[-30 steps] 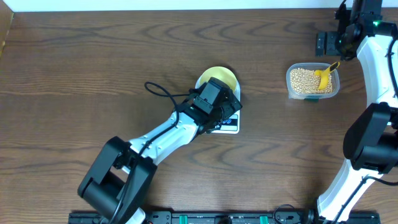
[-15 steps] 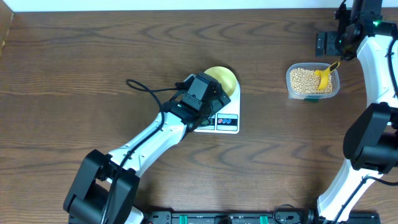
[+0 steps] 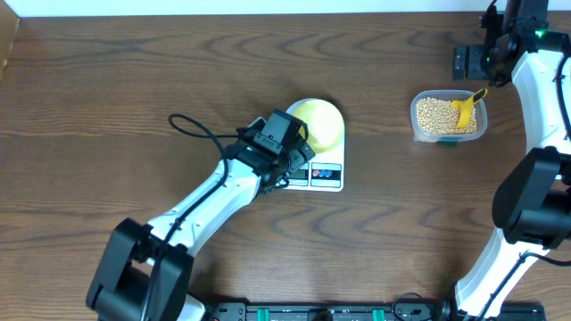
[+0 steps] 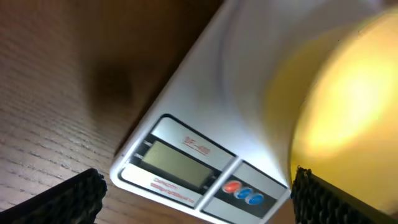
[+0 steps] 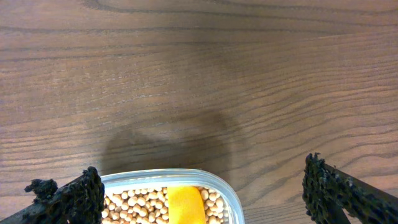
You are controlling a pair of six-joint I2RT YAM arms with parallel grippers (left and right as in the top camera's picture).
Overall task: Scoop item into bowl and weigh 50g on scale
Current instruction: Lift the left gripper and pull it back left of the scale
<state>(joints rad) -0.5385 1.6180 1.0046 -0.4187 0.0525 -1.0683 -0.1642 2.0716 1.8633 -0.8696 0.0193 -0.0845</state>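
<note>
The small pale-yellow bowl (image 3: 318, 123) stands on the white scale (image 3: 326, 176) in mid-table; I see no grains in it. In the left wrist view the bowl (image 4: 348, 106) is at the right and the scale's display and buttons (image 4: 180, 163) lie between my fingers. My left gripper (image 3: 297, 159) (image 4: 199, 202) is open and empty, just left of the bowl over the scale's front-left part. The tan grains (image 3: 434, 114) (image 5: 134, 202) fill a clear container (image 3: 449, 117). My right gripper (image 3: 477, 61) (image 5: 202, 196) is open and empty, beyond the container.
A yellow scoop (image 3: 466, 107) (image 5: 185, 204) lies in the grains with its handle toward the far right. The left arm's black cable (image 3: 192, 125) loops over the table to the left of the scale. The right arm's white links (image 3: 544, 89) run along the right edge.
My left gripper has drawn back to the left, off the bowl, which now shows almost whole on the scale. The right arm has not moved.
</note>
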